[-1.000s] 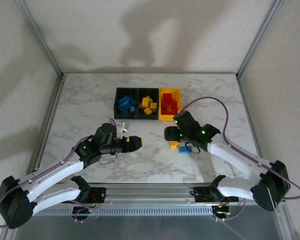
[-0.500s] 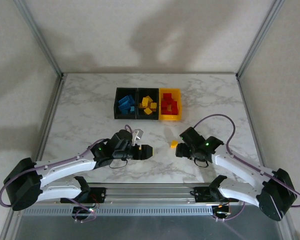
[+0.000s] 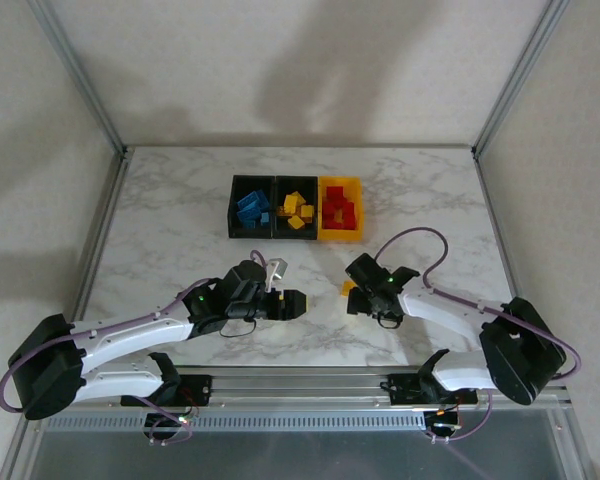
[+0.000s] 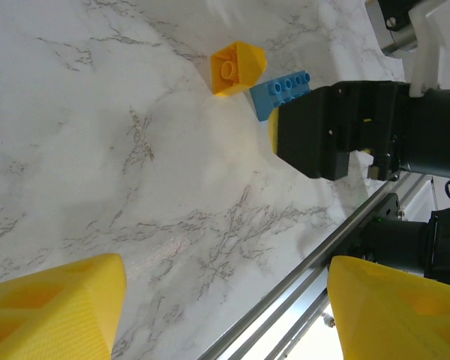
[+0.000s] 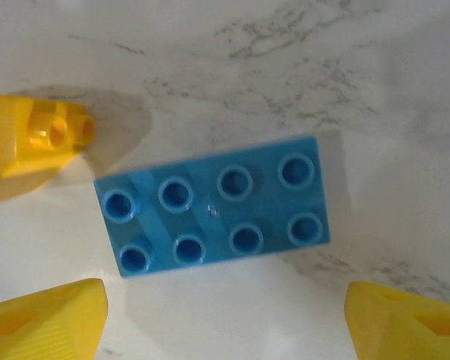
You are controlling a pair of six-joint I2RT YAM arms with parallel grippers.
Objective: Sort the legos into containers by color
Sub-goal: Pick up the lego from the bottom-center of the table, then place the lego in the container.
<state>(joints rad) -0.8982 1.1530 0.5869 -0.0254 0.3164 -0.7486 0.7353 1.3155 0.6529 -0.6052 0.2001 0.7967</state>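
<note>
Right tool [image 5: 225,319] spread apart at blue brick [image 5: 214,206], yellow brick [image 5: 37,142] just beside. Left tool [image 4: 225,307] apart, empty.

Blue brick [image 5: 214,206] right under the lens: smooth moulded plastic, with a soft gloss on its studs. The yellow brick [image 5: 30,146] has the same shine. The yellow fingers [image 5: 45,322] look matt, a finely ribbed plastic. The table [image 4: 135,150] is smooth and marble-patterned, stone or laminate, can't tell which. A pale metal rail [image 3: 300,380] edges it, and the bins [image 3: 250,179] are plain plastic.
</note>
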